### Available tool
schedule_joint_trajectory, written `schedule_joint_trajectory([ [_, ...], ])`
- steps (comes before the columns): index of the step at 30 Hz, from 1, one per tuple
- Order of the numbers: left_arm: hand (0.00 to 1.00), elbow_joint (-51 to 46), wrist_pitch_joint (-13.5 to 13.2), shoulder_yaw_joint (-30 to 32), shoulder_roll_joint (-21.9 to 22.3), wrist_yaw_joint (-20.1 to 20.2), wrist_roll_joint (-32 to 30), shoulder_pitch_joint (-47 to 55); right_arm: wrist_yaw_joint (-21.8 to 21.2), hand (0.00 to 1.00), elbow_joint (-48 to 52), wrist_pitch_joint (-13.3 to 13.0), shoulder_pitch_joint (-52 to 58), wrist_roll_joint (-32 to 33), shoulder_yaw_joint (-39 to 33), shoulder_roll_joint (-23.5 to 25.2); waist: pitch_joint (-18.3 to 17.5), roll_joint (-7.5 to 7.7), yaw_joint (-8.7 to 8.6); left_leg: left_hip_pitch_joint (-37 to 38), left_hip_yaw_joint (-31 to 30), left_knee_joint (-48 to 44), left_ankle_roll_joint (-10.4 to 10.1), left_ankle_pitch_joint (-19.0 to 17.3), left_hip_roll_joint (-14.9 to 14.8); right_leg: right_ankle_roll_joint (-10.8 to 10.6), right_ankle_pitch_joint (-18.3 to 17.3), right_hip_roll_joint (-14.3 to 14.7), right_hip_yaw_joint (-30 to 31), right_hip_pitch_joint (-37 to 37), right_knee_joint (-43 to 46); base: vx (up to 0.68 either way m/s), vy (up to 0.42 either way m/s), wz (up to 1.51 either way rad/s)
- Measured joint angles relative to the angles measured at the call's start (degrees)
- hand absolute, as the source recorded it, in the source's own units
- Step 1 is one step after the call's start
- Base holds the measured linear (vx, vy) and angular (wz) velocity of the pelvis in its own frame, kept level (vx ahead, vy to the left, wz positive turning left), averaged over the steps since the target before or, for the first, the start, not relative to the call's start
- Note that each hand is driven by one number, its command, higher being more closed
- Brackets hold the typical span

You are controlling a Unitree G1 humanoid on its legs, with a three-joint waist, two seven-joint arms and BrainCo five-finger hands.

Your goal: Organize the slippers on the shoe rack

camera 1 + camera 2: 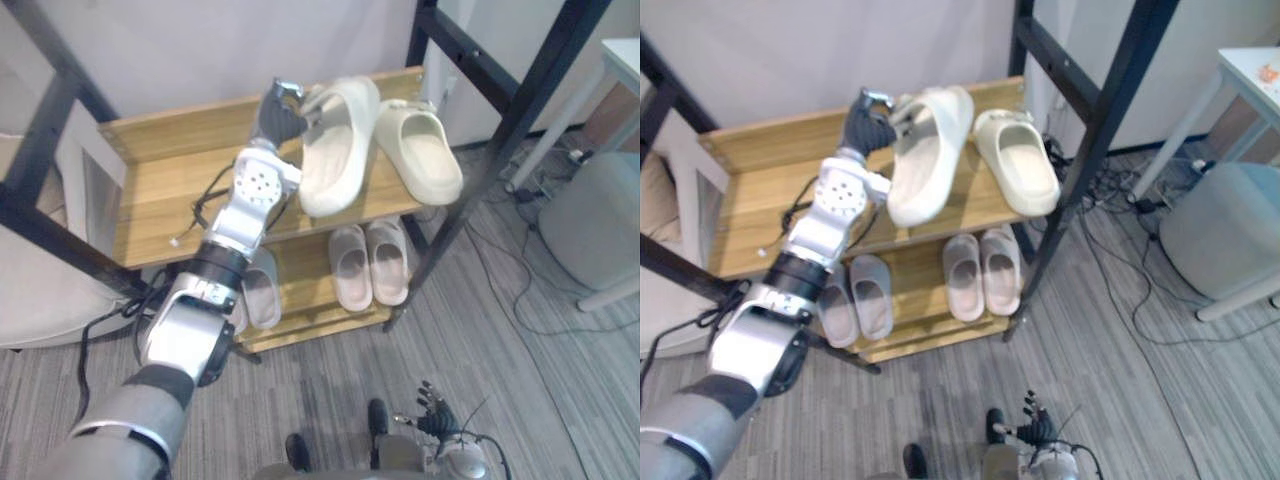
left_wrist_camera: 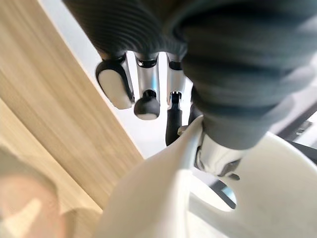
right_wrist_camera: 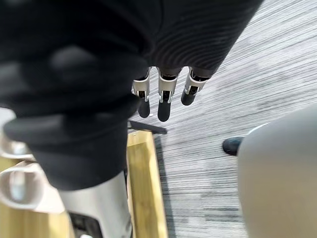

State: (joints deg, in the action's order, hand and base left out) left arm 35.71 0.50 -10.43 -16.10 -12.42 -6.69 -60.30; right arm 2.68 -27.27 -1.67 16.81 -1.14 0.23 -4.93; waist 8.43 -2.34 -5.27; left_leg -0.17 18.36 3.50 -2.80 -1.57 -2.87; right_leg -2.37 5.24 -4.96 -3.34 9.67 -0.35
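Left eye view, cream slipper [image 1: 338, 150]: long axis runs back to front across the top shelf [image 1: 165, 200]. The strap end is at the back, and the open heel end points toward the robot, just short of the front edge.
Left hand [image 1: 282, 108]: fingers and thumb pinched on the slipper's strap rim.
Second cream slipper [image 1: 425, 150]: lies flat just beside it on the right, with a different heading and its heel overhanging.
Materials: both are thick, smooth, rounded moulded foam; the shoe rack [image 1: 200, 120] is made of light wood boards.
Lower shelf [image 1: 300, 272]: two pale grey pairs [image 1: 368, 262].
Room: bare board to the left of the hand; a black frame post [image 1: 500, 140] stands close on the right.
Right hand [image 3: 163, 106]: low over the grey carpet [image 1: 330, 380], fingers straight and loose.
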Motion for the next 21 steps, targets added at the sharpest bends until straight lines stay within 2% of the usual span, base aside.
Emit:
schedule_joint_trajectory([
  [9,1.0,2.7,0.4,1.5,-1.3,-1.1,-0.7,-4.3,0.7,0.0,1.7,-0.1,0.0,1.2,0.1,0.2,2.2,0.29,-0.39,-1.7,1.7,-0.7,-0.1,-0.5,-0.1,0.1,1.2,0.4,1.7,1.7,-1.3,0.01,-0.016,-0.1],
  [15,1.0,4.3,0.4,1.9,-3.5,-1.2,-1.1,-4.5,0.8,0.0,1.8,-0.8,-0.1,1.3,0.2,0.1,3.7,0.54,-0.42,-1.8,2.3,-0.8,-0.1,-0.6,-0.1,0.2,1.9,0.5,2.4,1.9,-1.9,-0.01,-0.025,-0.07],
  [21,1.0,4.3,0.4,3.3,-3.6,-1.2,-1.3,-4.5,0.8,0.0,1.9,-1.4,0.0,1.3,0.2,0.1,4.0,0.75,-0.41,-2.4,2.5,-1.0,0.0,-0.6,0.0,0.2,2.2,0.5,2.7,2.4,-2.1,-0.01,-0.014,-0.03],
])
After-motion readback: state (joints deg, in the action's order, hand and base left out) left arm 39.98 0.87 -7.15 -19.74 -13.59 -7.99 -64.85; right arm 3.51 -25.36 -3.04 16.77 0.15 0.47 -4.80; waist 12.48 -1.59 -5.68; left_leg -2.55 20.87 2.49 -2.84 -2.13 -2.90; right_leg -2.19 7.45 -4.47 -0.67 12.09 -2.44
